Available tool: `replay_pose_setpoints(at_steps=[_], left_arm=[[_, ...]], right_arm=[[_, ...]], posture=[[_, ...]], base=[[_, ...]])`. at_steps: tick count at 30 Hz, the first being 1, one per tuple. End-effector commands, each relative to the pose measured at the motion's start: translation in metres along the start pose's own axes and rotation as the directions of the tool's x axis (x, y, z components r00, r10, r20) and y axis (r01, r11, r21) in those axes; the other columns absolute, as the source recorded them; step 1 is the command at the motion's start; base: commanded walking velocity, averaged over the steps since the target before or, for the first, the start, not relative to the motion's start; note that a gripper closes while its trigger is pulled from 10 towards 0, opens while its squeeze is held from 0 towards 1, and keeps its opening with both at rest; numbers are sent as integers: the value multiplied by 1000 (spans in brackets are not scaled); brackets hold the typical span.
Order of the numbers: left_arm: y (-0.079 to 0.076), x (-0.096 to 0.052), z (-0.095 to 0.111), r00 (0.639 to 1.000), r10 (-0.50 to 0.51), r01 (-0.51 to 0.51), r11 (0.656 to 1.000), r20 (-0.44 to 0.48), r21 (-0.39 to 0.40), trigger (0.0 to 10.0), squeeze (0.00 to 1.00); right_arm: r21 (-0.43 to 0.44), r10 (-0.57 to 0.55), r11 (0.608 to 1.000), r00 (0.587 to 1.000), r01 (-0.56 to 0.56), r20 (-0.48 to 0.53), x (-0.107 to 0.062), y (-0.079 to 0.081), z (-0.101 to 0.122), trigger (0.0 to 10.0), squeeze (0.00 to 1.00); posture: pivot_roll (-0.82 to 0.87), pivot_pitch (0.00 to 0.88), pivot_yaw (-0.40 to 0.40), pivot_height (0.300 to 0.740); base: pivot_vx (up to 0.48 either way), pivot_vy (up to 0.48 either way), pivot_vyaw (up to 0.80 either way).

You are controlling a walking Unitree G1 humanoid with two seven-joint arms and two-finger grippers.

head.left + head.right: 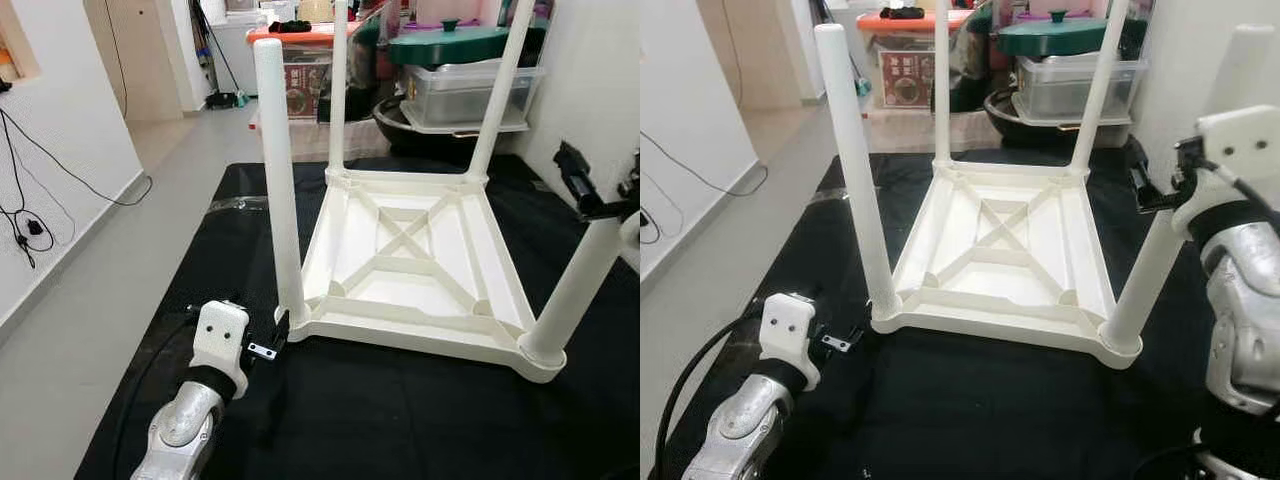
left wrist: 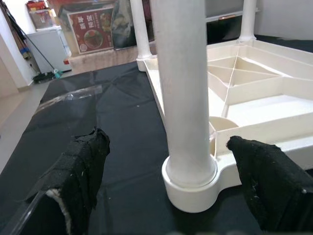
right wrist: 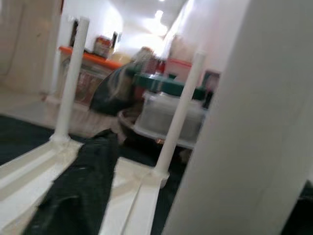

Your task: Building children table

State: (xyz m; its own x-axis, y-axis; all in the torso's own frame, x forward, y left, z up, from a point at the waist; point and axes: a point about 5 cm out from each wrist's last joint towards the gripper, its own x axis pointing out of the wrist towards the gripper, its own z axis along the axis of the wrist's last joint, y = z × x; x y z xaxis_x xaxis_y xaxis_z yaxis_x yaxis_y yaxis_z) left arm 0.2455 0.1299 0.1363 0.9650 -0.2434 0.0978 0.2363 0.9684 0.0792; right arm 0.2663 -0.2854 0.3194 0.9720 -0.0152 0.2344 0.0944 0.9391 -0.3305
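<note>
A white plastic children's table [image 1: 345,240] lies upside down on a black mat [image 1: 400,410], with its legs pointing up. My left gripper [image 1: 275,340] is low on the mat at the foot of the near-left leg [image 1: 280,180]. It is open, and its fingers [image 2: 83,166] stand apart on either side of that leg. My right gripper [image 1: 1155,190] is up at the near-right leg [image 1: 1140,290]. Its fingers [image 3: 73,186] straddle that leg, and a gap shows beside one finger.
Behind the table stand stacked clear storage boxes [image 1: 470,90], a green lid [image 1: 450,45] and an orange-lidded box [image 1: 305,60]. A black cable [image 1: 40,180] hangs down the white wall on the left. A white wall [image 1: 600,70] stands close on the right.
</note>
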Motion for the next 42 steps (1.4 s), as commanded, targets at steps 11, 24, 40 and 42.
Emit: replay_pose_setpoints(at_steps=[11,24,40,42], left_arm=[[0,1,-3,1000,-20,20,1000,-10,19,10000,0],[-2,0,-6,1000,-17,17,1000,-12,12,10000,0],[-4,1,-8,1000,-21,21,1000,-12,10,10000,0],[-4,1,-8,1000,-21,21,1000,-12,11,10000,0]], right_arm=[[197,115,977,979,-81,-169,0,9,-25,0,0],[817,12,433,903,382,-429,17,13,-88,0,0],[760,445,378,616,529,-650,-24,139,-170,0,0],[710,451,404,550,576,-703,-30,154,-180,0,0]], posture=[[-155,0,9,740],[-140,0,-15,740],[-137,0,-27,740],[-134,0,-31,740]], base=[[0,0,0],[0,0,0],[0,0,0],[0,0,0]])
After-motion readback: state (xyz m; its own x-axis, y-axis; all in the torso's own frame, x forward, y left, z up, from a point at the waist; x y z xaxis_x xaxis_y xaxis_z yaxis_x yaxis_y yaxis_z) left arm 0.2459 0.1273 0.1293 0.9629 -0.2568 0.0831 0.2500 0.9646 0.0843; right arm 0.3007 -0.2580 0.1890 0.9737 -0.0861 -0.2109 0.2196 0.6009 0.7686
